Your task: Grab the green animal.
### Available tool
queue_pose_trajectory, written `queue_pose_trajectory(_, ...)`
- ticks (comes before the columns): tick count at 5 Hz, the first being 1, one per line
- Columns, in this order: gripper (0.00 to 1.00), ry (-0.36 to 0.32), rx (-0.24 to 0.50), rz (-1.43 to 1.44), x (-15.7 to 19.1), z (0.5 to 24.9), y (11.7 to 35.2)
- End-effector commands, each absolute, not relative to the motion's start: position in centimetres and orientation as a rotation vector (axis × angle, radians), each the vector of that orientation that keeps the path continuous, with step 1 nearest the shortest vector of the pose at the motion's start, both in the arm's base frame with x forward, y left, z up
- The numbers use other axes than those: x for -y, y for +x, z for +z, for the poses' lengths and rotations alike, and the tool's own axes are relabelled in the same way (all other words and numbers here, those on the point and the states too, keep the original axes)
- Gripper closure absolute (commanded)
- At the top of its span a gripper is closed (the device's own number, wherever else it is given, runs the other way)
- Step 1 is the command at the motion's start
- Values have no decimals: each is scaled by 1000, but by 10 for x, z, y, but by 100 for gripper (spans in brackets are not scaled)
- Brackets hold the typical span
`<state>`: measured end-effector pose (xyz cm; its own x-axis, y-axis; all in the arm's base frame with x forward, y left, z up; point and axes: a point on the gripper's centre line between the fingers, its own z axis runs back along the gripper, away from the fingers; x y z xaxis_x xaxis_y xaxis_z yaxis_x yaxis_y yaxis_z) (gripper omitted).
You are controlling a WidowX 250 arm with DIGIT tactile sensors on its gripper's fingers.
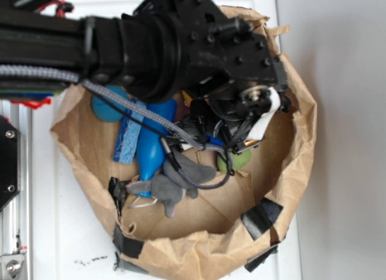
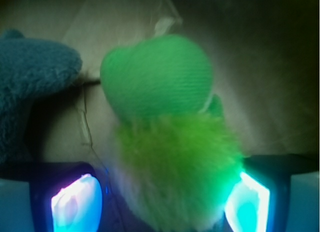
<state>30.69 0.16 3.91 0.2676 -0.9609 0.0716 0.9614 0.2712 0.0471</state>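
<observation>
Your gripper (image 2: 162, 202) is down inside the brown paper bag (image 1: 289, 171), jaws spread, with the green animal (image 2: 170, 142) sitting between the two glowing pads (image 2: 75, 202). Its shaggy body lies at 6 o'clock in the wrist view, its smooth rounded end at 12. Whether the pads touch the fur is unclear. The grey plush animal (image 2: 30, 77) lies at 9 o'clock, just beside it.
</observation>
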Motion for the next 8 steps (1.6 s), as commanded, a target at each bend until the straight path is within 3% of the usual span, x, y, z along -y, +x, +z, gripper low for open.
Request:
queue_pose_trajectory(1,100,24,128,-1291,5,51,308)
queue_pose_trajectory(4,100,34,125,-1267,2,53,298)
queue_pose_trajectory(5,100,24,138,-1164,-1,67,295)
queue_pose_trajectory(7,100,-72,184,-854,-9,132,275)
queue_pose_trajectory(8,100,-47,153,-693,-12,150,266)
